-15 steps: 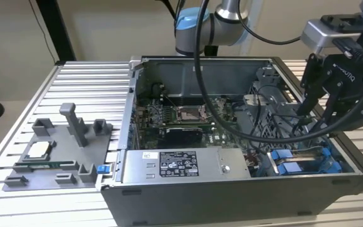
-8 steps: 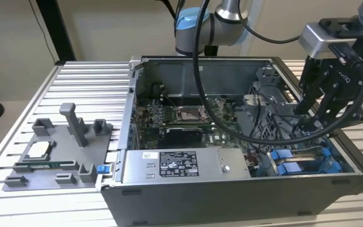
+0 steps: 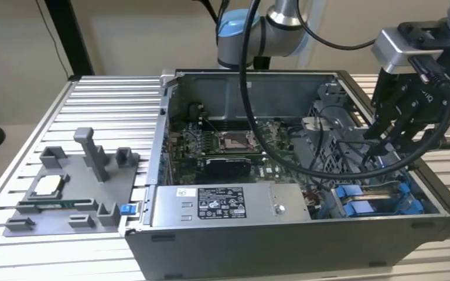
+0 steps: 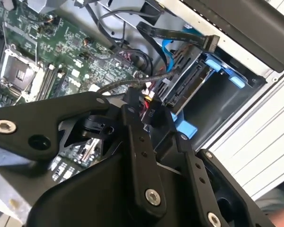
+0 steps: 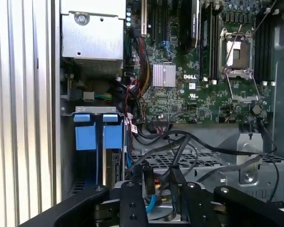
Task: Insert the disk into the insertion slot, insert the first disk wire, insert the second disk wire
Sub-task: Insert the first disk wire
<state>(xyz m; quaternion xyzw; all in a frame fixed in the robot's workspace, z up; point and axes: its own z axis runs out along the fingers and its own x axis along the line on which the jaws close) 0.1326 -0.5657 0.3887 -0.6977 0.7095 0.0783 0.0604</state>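
My claw [image 4: 151,118] is open above a black plug [image 4: 150,113] with red and yellow wires trailing from its back. In the first wrist view the same plug [image 5: 148,181] shows beyond the open gap between my two black fingers [image 5: 131,194]. The plug is just beside the connector end of the disk [image 4: 182,87]; I cannot tell whether the two touch.

The disk stands on edge inside the insertion slot [image 3: 365,205], its bright blue carrier tabs [image 5: 112,132] sticking out toward me. The bay next to it looks dark and hollow. Loose black cables [image 5: 194,142] loop over the grey metal cage around my fingers.

Beyond the cage lies the green motherboard [image 5: 189,90] with its open processor socket [image 5: 236,52] and a small silver heat sink [image 5: 163,75]. The grey power-supply box [image 3: 217,205] sits along the case wall beside the slot.

In the exterior view my claw [image 3: 385,140] hangs over the corner of the open computer case [image 3: 287,246] on the exterior view's right. Well apart, on the exterior view's left, a grey fixture tray [image 3: 61,199] with upright posts rests on the ribbed aluminium table [image 3: 100,105].
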